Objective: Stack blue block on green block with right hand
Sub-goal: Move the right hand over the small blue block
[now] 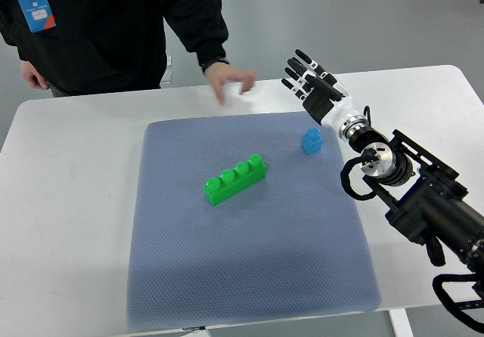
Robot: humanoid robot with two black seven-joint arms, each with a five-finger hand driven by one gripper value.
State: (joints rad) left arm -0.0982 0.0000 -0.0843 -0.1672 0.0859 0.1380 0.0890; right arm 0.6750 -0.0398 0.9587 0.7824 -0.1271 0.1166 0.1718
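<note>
One arm, the robot's right, enters from the right edge and reaches diagonally up and left over the white table (68, 201). Nearest the camera lies the lower part of the grey-blue mat (249, 269), which covers the middle of the table. Further up, at the mat's centre, rests the green block (235, 179), a long brick with four round studs, lying at a slant with its right end higher in the picture. Beyond it and to the right, near the mat's upper right corner, stands the blue block (311, 140), a small single-stud piece, well apart from the green one. The right hand (308, 80) hovers just above and slightly right of the blue block, past the mat's far edge, without touching it. Its black-tipped fingers (295, 71) are extended and slightly spread, pointing up and left; the hand is released and grasps nothing. At the table's far edge stands a person in a dark top (113, 27), with one person's hand (231, 80) moving above the table just left of the robot's fingertips.
</note>
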